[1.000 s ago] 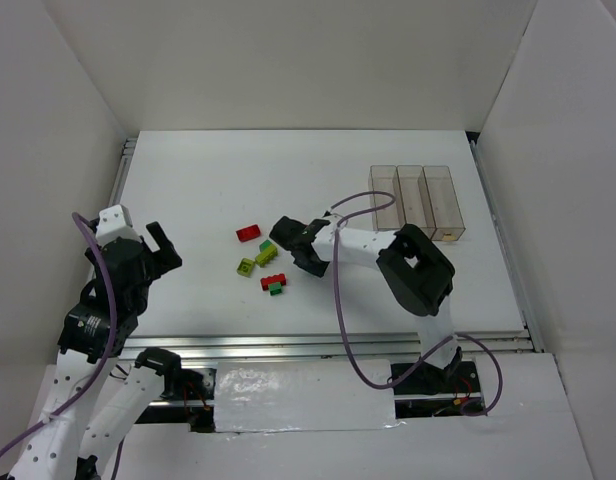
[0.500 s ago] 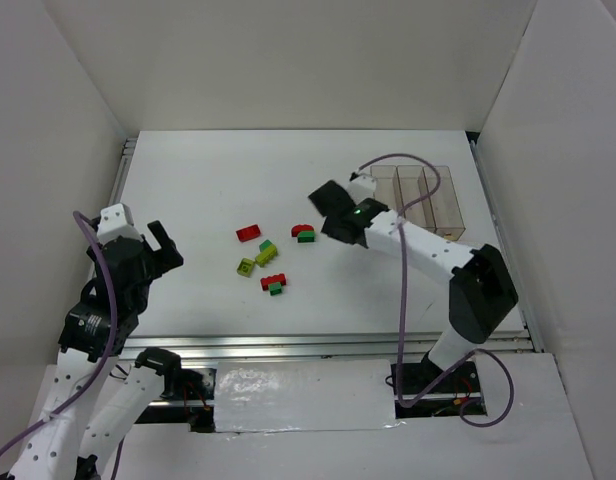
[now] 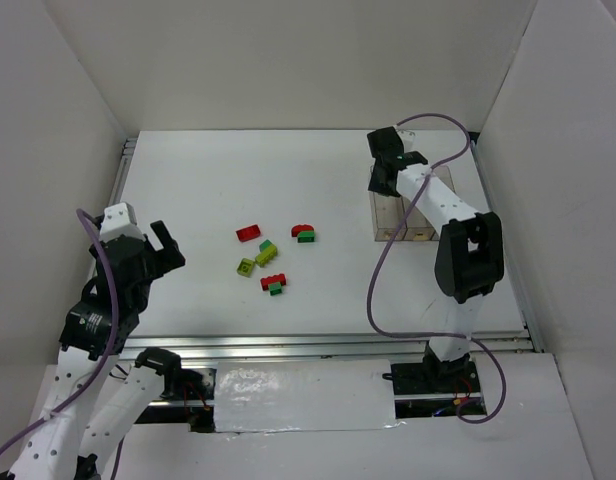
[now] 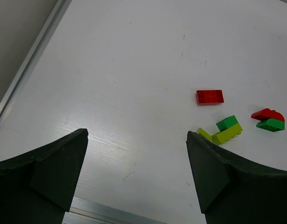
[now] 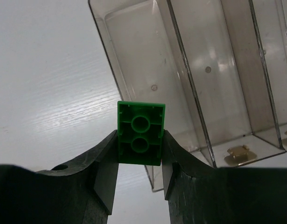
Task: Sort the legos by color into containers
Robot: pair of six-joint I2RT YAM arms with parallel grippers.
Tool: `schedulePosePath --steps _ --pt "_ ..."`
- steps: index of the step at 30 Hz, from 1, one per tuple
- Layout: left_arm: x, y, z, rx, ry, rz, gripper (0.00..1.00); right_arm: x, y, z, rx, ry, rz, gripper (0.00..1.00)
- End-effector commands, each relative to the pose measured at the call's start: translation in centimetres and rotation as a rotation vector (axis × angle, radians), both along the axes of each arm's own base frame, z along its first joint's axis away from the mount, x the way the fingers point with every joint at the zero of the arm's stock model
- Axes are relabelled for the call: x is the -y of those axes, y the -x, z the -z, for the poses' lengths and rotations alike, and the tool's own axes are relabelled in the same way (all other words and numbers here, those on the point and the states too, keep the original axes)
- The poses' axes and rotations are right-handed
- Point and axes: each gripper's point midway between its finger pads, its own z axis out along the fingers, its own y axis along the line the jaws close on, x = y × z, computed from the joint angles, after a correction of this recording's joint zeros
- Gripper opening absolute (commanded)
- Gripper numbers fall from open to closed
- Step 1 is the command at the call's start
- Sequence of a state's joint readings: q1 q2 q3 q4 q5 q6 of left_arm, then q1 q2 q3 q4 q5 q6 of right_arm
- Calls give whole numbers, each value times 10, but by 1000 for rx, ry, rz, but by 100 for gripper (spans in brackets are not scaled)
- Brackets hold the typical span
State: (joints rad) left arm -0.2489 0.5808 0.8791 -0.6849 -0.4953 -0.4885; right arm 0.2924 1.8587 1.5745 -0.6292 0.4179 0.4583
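Green brick [image 5: 140, 133], pinched between right fingers [image 5: 99, 179], hangs at the 12 o'clock end of the leftmost container [image 5: 143, 51]; centring it over the opening before release looks wise. Left fingers [image 4: 45, 172] sit spread, while other legos [image 3: 266, 255] lie toward 9 o'clock.

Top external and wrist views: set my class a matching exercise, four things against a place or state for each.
Things:
1. green brick
2. left gripper
3. flat red brick
4. clear bins

Places or states:
A. in a row on the right side of the table
B. open, holding nothing
C. clamped in the right gripper
D. lying alone on the table

Pairs: 1-C, 2-B, 3-D, 4-A.
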Motion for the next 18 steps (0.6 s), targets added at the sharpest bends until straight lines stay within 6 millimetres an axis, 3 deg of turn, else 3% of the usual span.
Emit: schedulePosePath --steps 1,4,7,8,9,10,15,17,18 --pt "3 -8 -11 37 -10 27 99 5 -14 -6 -13 2 -60 11" --pt "4 -9 -10 32 -12 29 100 11 -20 2 -33 12 -51 16" --pt "5 -9 -10 34 -9 33 99 14 -25 9 -48 8 -50 27" --pt "5 -9 -10 34 -10 34 99 14 -25 8 -46 8 -53 52" --pt "5 -9 -10 34 -10 34 100 14 -26 7 -49 9 -51 69" --pt "5 -9 -10 32 -10 35 100 14 -26 8 -51 8 -52 80" --pt "6 -11 -8 24 -11 40 100 8 -20 -6 -35 -9 -48 99" --pt "6 -11 -8 23 -12 40 100 -7 -12 -23 -7 -33 -83 100" --pt "6 -11 -8 23 -12 40 100 -32 1 -31 10 -41 -150 100"
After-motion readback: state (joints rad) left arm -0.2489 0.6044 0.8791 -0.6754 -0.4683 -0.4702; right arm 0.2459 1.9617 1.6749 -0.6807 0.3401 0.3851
